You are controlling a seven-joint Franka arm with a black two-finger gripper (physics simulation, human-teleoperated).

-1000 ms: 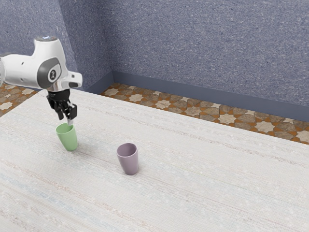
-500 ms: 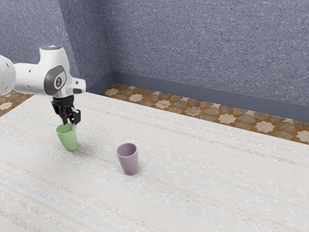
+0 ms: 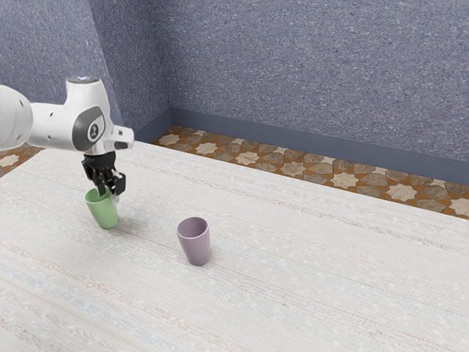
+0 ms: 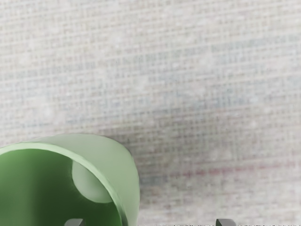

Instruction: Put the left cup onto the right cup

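Straddling the rim of the green cup (image 3: 102, 210), the gripper (image 3: 108, 191) had its jaws wide, and nothing was pinched yet! In the wrist view the two dark fingertips (image 4: 75, 221) sat well apart, one inside the cup's mouth, the other out over bare table, with the green wall between them and apparently touched by neither. That looked like a set-up for a wall grip: one finger in, one out, ready to close on the side nearest the other cup.

The green cup (image 4: 61, 179) stood upright on the table (image 3: 315, 271), mouth open to the hand, so a pinch on its wall should lift it without tipping, I'd judge.

Out from there, the white arm (image 3: 62, 125) rose from the gripper toward eleven o'clock in the exterior view. The target, the mauve cup (image 3: 194, 240), waited at about four o'clock from the green one, upright too, near but apart, with open tabletop between them. Still to do: the squeeze, the lift, the carry across and the placing on top.
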